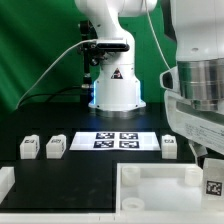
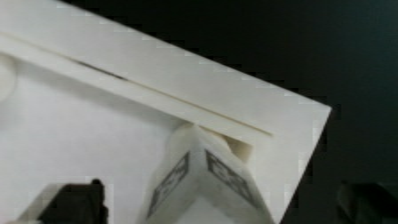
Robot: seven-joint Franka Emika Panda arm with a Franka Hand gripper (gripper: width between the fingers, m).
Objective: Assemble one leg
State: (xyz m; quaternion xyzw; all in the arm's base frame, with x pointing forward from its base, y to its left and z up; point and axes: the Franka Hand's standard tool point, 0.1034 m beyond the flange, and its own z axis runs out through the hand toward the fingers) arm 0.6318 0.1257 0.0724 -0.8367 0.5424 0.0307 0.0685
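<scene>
One leg [image 1: 213, 182], a small white block with a marker tag, stands at the right-hand corner of the large white tabletop [image 1: 150, 190] in the exterior view. My gripper [image 1: 208, 160] hangs right above it. In the wrist view the leg [image 2: 214, 175] sits in the tabletop's rimmed corner [image 2: 107, 110], between my two dark fingertips [image 2: 71, 205]. The gripper [image 2: 217, 212] is open, with a gap on each side of the leg. Three more legs lie on the black table: two at the exterior view's left [image 1: 29, 148] [image 1: 54, 146] and one at the right [image 1: 170, 146].
The marker board [image 1: 115, 140] lies flat in front of the robot base [image 1: 115, 90]. A white part [image 1: 5, 185] shows at the exterior view's lower left edge. The tabletop's raised rim runs close to the leg.
</scene>
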